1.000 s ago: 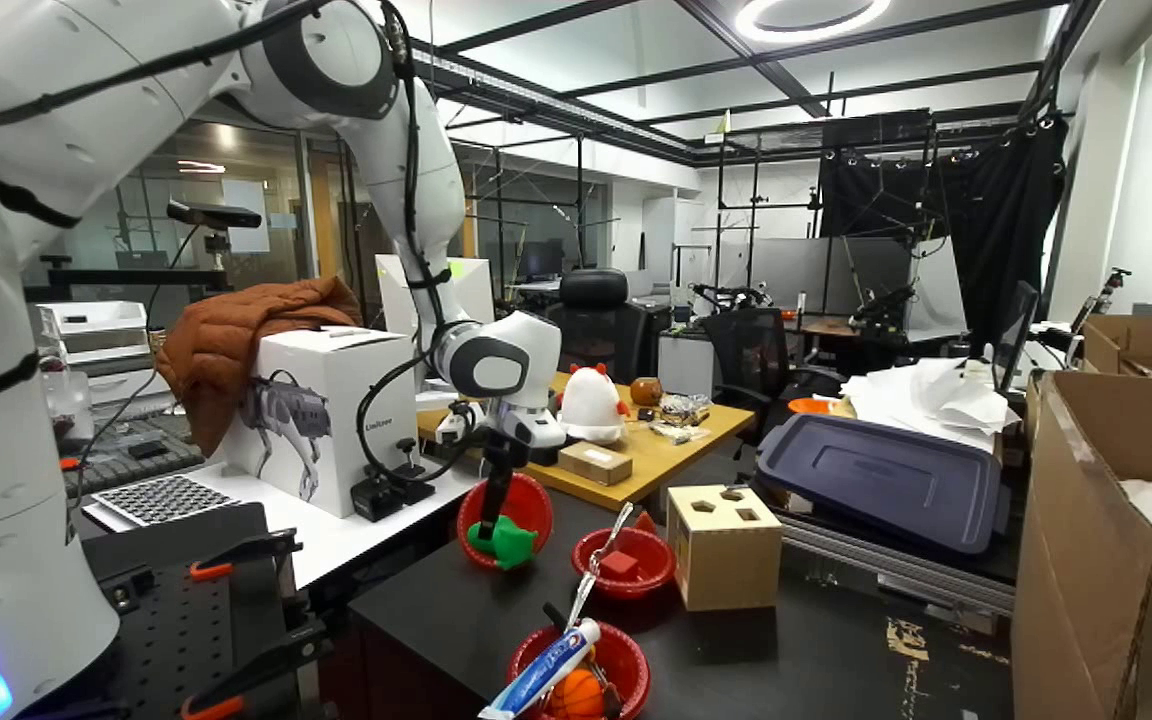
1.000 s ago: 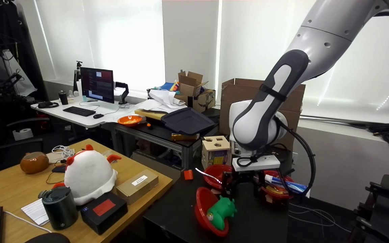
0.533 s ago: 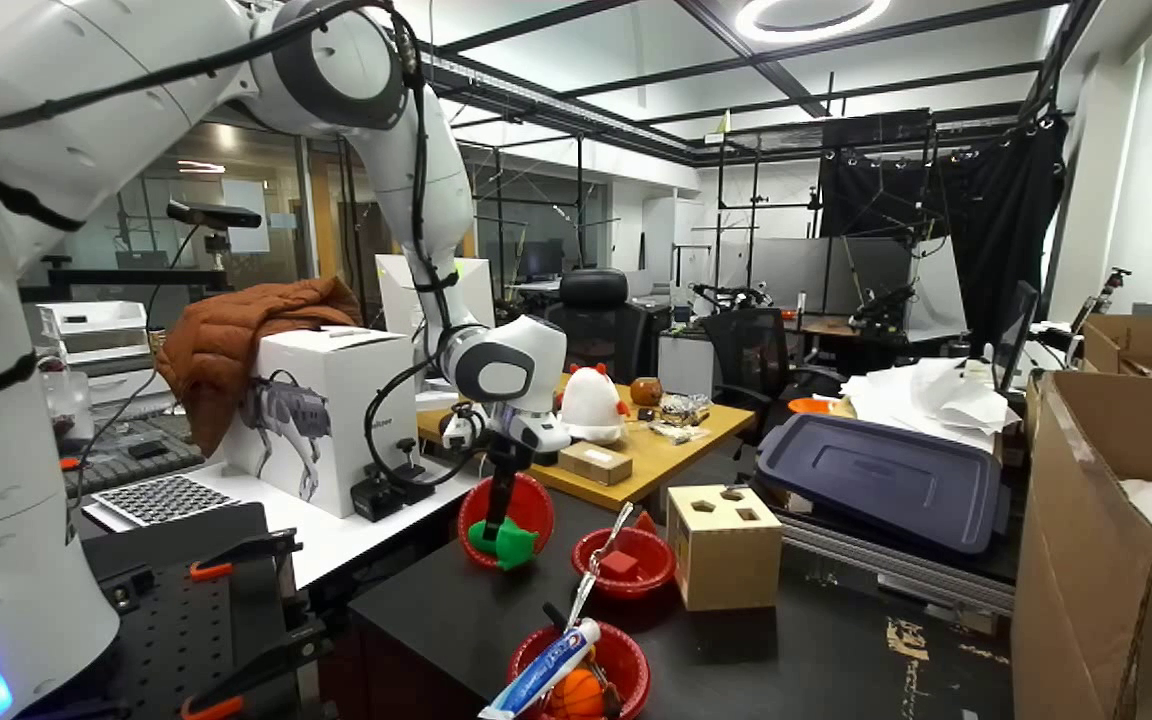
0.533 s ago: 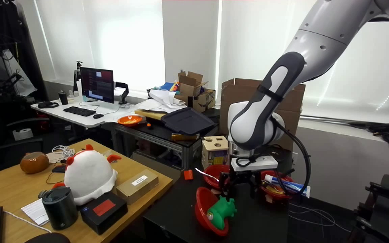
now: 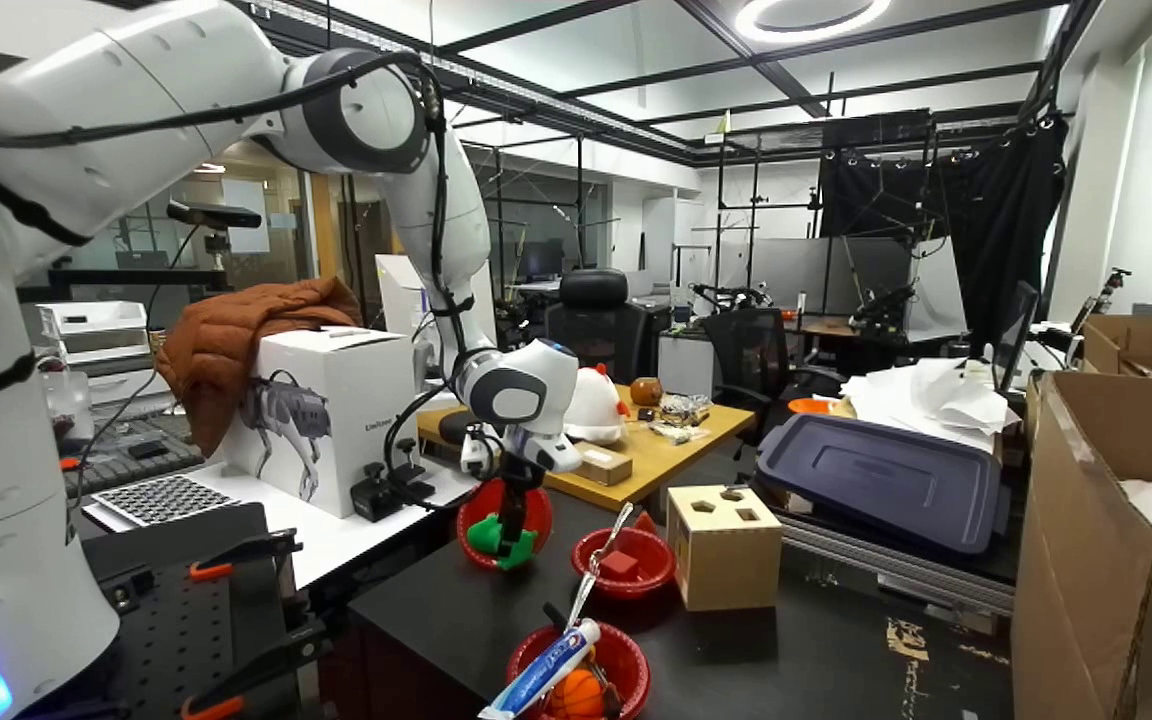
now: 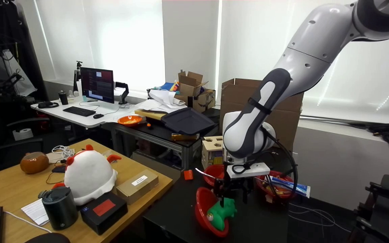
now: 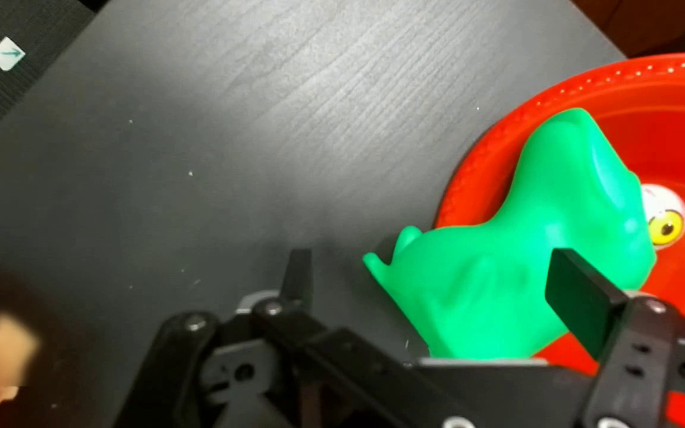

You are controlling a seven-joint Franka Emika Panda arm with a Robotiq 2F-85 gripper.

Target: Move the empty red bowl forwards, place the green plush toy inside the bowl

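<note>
While the tool point(image 7: 431, 270) gapes, the green toy point(image 7: 515, 261) overhangs the red bowl point(image 7: 675, 137), open tabletop point(image 7: 229, 131) beyond its rim.

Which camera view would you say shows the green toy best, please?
The wrist view: the green toy appears largest there, its eye clear, though the end effector partly covers it. Both exterior views show it small: in an exterior view a black finger crosses it; in an exterior view its eye shows against the red bowl.
</note>
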